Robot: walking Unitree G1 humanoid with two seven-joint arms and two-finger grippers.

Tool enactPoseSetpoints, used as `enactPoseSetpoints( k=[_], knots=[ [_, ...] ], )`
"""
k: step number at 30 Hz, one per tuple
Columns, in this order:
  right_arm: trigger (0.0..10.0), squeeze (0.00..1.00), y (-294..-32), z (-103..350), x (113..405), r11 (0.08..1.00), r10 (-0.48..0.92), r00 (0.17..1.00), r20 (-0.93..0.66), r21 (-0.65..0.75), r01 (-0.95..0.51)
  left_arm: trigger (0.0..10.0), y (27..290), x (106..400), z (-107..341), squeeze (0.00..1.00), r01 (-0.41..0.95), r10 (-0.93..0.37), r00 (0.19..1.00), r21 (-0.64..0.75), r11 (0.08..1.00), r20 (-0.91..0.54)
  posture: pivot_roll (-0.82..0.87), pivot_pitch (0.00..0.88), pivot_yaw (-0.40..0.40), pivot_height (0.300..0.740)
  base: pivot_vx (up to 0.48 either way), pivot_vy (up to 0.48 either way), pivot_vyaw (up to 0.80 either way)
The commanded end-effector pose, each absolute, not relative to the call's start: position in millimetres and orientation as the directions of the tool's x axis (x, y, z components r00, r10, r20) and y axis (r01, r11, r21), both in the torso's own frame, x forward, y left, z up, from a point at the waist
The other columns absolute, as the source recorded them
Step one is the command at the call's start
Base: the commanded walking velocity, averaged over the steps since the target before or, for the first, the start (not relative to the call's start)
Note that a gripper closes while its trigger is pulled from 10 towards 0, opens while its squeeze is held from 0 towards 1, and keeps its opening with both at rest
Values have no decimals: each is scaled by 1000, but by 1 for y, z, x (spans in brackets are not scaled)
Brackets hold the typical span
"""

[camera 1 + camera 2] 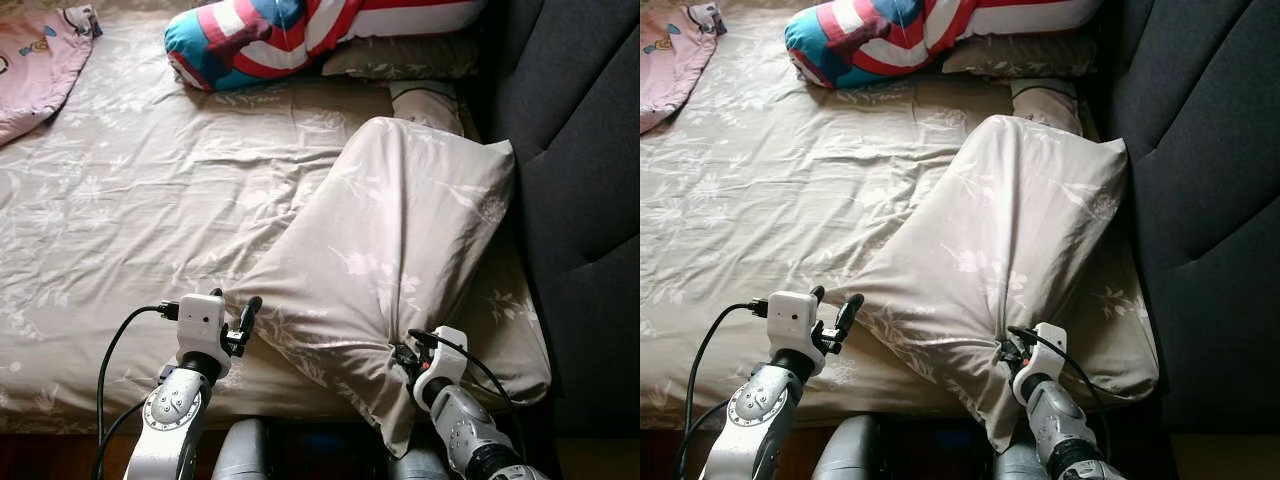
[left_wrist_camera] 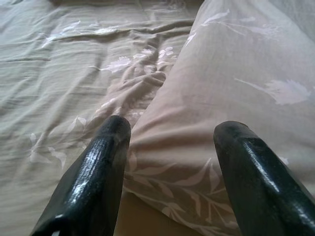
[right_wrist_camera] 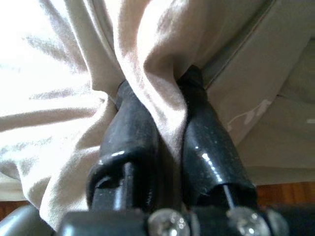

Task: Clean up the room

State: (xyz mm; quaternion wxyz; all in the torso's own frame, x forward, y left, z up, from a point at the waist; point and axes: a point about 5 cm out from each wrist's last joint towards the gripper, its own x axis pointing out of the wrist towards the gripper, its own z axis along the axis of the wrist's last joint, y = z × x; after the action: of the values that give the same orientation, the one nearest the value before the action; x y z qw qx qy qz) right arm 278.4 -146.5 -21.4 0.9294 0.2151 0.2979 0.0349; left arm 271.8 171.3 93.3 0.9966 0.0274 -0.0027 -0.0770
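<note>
Beige pillow [image 1: 400, 260] lies on bed [image 1: 120, 230] beside dark headboard [image 1: 580, 170]. Right hand [image 3: 165, 105] clenched on pillow's near edge, fabric pinched between fingers. Left hand [image 2: 170, 147] released, fingers spread at pillow's left corner. Striped cushion [image 1: 270, 30] beyond.

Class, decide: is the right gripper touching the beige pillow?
Touching. The right wrist view shows the right gripper pinching a fold of the pillow between its shut fingers.
</note>
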Motion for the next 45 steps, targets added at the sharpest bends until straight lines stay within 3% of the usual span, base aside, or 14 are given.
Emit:
enactPoseSetpoints(
  k=[1, 7, 8, 11, 18, 23, 27, 28, 29, 38, 39, 43, 44, 45],
  knots=[
    [0, 0, -151, -53, 242, 910, 160, 713, -683, 382, 162, 10000, 171, 270, 85, 0, 152, -150, 988, 57, 987, -25, 15, 219, -16, 662, 0, 0, 0],
    [0, 0, -189, -50, 241, 914, -65, 729, -682, 252, 317, 10000, 167, 272, 82, 0, 146, -146, 989, 31, 989, -24, 0, 197, -22, 662, 0, 0, 0],
    [0, 0, -219, -43, 242, 902, -197, 732, -652, 172, 396, 10000, 166, 272, 81, 0, 149, -149, 989, 30, 988, -25, -11, 186, -26, 662, 0, 0, 0],
    [0, 0, -249, -33, 242, 893, -316, 729, -607, 68, 445, 10000, 165, 272, 80, 0, 150, -149, 988, 27, 988, -26, -15, 183, -27, 662, 0, 0, 0],
    [0, 0, -334, 41, 255, 766, -641, 722, -262, -159, 623, 10000, 166, 275, 78, 0, 145, -145, 989, 15, 989, -25, -42, 182, -29, 662, 0, 0, 0],
    [0, 0, -365, 78, 254, 660, -749, 651, -122, -221, 718, 10000, 166, 276, 78, 0, 145, -144, 989, 11, 989, -23, -50, 188, -24, 662, 0, 0, 0],
    [0, 0, -374, 83, 249, 621, -782, 613, -113, -237, 748, 10000, 166, 276, 77, 0, 149, -148, 989, 12, 989, -27, -47, 193, -19, 662, 0, 0, 0],
    [9255, 0, -371, 78, 248, 631, -775, 614, -150, -244, 736, 10000, 167, 276, 77, 0, 151, -151, 988, 14, 988, -30, -46, 196, -17, 662, 0, 0, 0],
    [10000, 0, -368, 76, 248, 640, -767, 621, -160, -239, 730, 10000, 167, 275, 77, 0, 152, -152, 988, 16, 988, -31, -45, 197, -15, 662, 0, 0, 0],
    [10000, 0, -345, 57, 247, 681, -730, 637, -249, -179, 710, 10000, 169, 276, 76, 0, 168, -167, 985, 27, 985, -42, -34, 204, -1, 662, 0, 0, 0],
    [10000, 1000, -346, 58, 248, 686, -725, 646, -240, -168, 708, 10000, 169, 276, 76, 0, 168, -167, 985, 26, 985, -42, -34, 204, -1, 662, 0, 0, 0],
    [10000, 1000, -345, 71, 253, 707, -707, 688, -164, -142, 693, 10000, 171, 277, 77, 0, 159, -158, 987, 23, 987, -40, -32, 208, 0, 662, 0, 0, 0],
    [10000, 937, -345, 75, 255, 717, -696, 704, -137, -150, 680, 10000, 171, 277, 77, 0, 158, -157, 987, 22, 987, -40, -34, 208, 1, 662, 0, 0, 0],
    [10000, 137, -344, 79, 257, 730, -682, 722, -115, -161, 664, 10000, 171, 277, 76, 0, 158, -157, 987, 20, 987, -41, -36, 208, 1, 662, 0, 0, 0]
  ],
)
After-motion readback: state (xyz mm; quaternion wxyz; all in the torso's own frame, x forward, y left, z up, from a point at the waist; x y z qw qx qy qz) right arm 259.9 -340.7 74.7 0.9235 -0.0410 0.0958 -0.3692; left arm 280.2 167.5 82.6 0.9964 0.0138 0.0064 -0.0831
